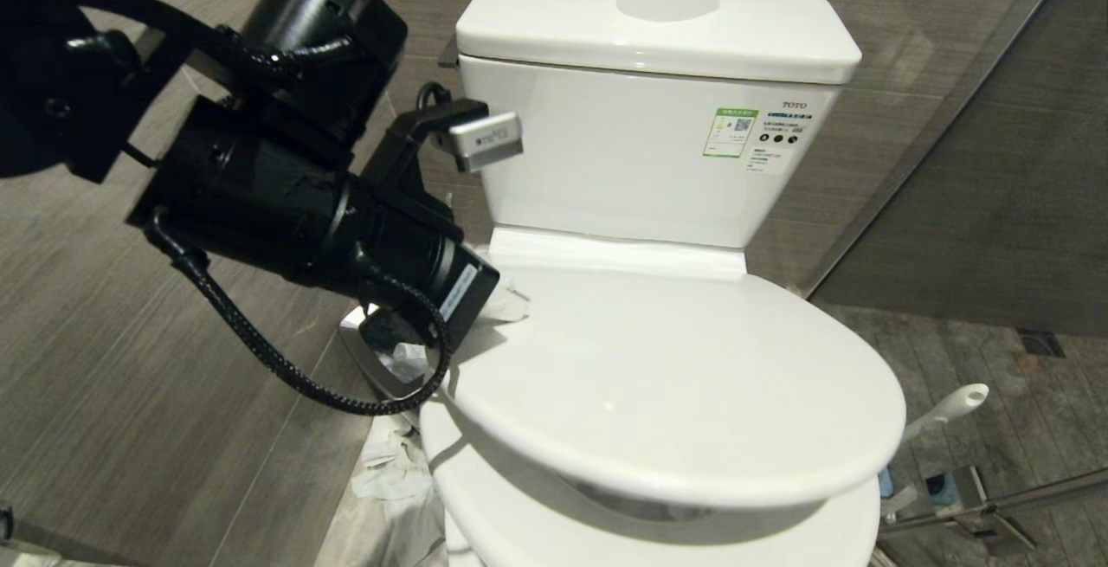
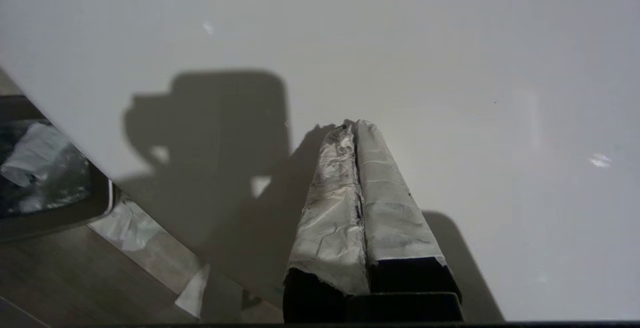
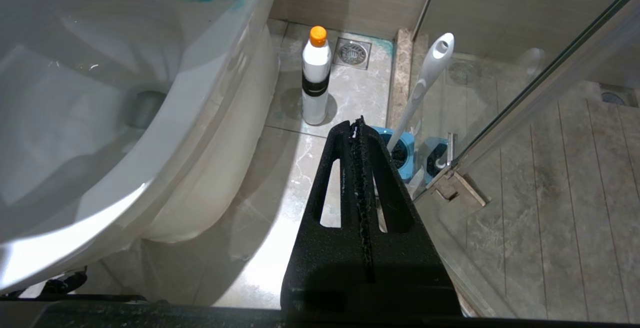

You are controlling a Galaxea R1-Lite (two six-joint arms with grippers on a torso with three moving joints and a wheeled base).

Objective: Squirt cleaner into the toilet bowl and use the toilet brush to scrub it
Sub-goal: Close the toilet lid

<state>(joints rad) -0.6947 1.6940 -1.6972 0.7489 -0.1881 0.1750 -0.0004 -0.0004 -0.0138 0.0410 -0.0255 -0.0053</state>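
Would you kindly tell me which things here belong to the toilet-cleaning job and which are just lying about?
For the job:
- cleaner bottle, standing on the floor
- toilet bowl
- toilet brush, in its blue holder

Just lying about:
- trash bin beside the toilet
- crumpled paper on the floor
- floor drain

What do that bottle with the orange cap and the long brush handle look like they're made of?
The cleaner looks like smooth white plastic: opaque body, orange cap, dark band around the middle. The toilet brush handle seems matte white-grey moulded plastic with a hanging hole at its rounded end. Its holder looks like blue plastic too, though it is partly hidden.
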